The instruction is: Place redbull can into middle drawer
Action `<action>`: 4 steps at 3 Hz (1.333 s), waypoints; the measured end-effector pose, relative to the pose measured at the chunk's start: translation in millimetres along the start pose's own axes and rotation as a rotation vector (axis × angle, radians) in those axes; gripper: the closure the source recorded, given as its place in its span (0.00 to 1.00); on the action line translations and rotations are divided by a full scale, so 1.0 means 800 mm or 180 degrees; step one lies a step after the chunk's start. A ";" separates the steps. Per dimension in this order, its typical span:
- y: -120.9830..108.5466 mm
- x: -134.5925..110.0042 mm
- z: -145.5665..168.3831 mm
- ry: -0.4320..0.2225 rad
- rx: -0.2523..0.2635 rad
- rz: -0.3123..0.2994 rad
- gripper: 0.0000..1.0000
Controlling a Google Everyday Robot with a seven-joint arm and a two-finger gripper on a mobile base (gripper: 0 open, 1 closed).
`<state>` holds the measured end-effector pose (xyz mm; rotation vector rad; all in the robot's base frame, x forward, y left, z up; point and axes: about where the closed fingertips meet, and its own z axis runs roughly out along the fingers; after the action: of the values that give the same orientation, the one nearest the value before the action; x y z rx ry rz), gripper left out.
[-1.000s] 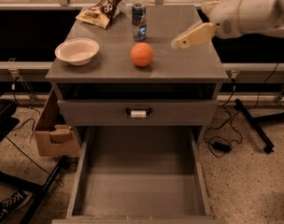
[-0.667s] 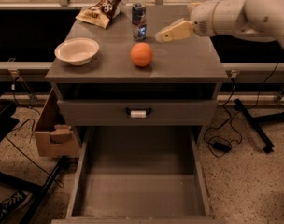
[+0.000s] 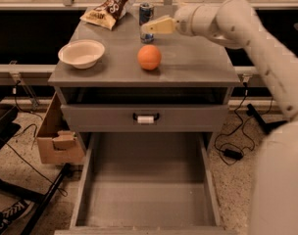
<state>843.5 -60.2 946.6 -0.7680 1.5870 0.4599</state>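
Note:
The redbull can (image 3: 146,11) stands upright at the back of the cabinet top, between the crisp bag and the arm. My gripper (image 3: 150,28) comes in from the right on a white arm and its pale yellow tip lies right at the front of the can's lower half, hiding part of it. The can still rests on the top. The middle drawer (image 3: 144,199) is pulled out below, a wide grey box with a bare floor and low side walls.
An orange ball (image 3: 149,57) sits in front of the can, a white bowl (image 3: 82,53) at the left, a brown crisp bag (image 3: 110,6) at the back left. A shut drawer front with a black handle (image 3: 146,117) is above the open drawer. A cardboard box (image 3: 58,136) stands left of the cabinet.
My arm has swung left across the cabinet top, bringing the gripper from the right side up to the can. Nothing else has moved.

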 end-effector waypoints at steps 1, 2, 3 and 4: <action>0.001 0.000 0.056 -0.0113 -0.0020 0.0059 0.00; 0.001 0.006 0.085 -0.0120 0.0007 0.0066 0.00; -0.024 0.011 0.093 -0.0095 0.0223 0.0083 0.26; -0.039 0.010 0.101 -0.0126 0.0338 0.0122 0.49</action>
<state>922.4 -28.9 929.3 -0.6454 1.5785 0.4128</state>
